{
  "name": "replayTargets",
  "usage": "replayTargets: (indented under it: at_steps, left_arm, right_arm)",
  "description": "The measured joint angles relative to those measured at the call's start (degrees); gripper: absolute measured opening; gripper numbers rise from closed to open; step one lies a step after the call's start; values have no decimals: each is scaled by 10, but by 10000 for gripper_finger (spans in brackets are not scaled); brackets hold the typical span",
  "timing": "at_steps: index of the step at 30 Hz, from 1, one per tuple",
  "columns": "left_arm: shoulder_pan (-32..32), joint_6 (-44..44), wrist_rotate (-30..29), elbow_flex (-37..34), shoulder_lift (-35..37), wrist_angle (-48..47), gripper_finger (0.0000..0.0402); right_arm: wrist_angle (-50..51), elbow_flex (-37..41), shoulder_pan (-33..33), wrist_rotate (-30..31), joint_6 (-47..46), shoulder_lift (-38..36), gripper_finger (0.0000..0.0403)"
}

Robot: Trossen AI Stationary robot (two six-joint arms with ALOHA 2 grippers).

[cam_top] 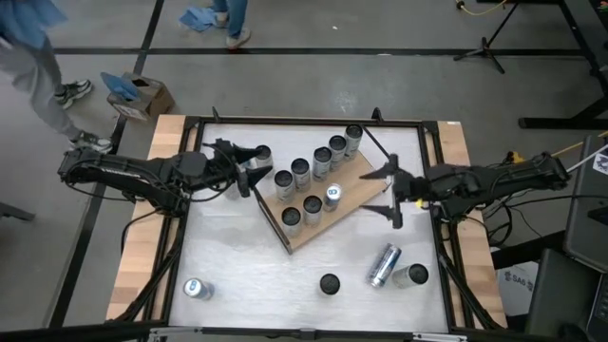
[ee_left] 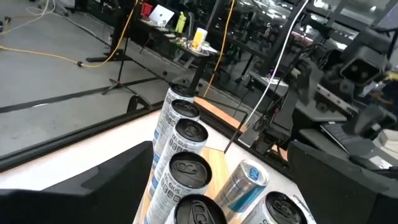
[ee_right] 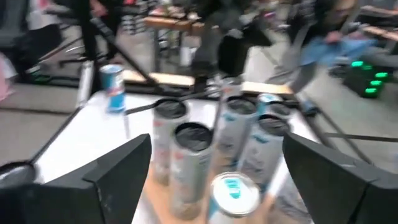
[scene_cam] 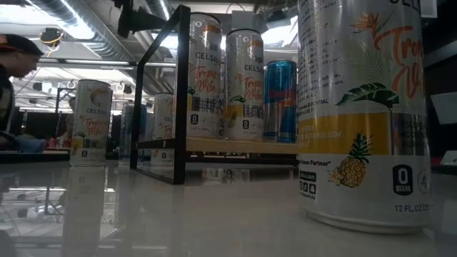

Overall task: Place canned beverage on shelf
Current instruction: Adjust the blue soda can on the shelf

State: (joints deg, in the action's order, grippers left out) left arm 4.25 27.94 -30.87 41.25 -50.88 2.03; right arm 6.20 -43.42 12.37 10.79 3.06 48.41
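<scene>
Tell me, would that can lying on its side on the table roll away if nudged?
Probably. The lying can rests on its round side on the smooth white table, so a sideways push would likely roll it. Its shiny metal skin looks slippery, perhaps hard to pinch.

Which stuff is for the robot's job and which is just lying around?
For the job: shelf, cans standing on it, loose cans on the table, left gripper and right gripper, both with jaws open.
Lying about: cardboard box, blue cloth.
</scene>
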Motion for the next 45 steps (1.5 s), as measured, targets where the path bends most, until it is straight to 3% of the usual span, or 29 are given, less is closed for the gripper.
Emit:
replayTargets:
  at_steps: [5, 11, 15, 26, 37, 45]
  left_arm:
    - [0, 0, 0, 0, 0, -1, 365]
    - [0, 0, 0, 0, 0, -3, 365]
    - [0, 0, 1, 0, -1, -14, 365]
    - [0, 1, 1, 0, -1, -39, 365]
    - [0, 2, 3, 0, -1, -39, 365]
    - [0, 2, 3, 0, -1, -42, 365]
  right_arm:
    - [-1, 0, 0, -7, 3, 41, 353]
    - [-8, 0, 0, 98, -4, 101, 353]
    - [-29, 0, 0, 131, -5, 139, 353]
    - [-43, 0, -10, 129, -42, 183, 353]
    - [-43, 0, -54, 46, -106, 189, 353]
    - [-47, 0, -53, 68, -117, 236, 353]
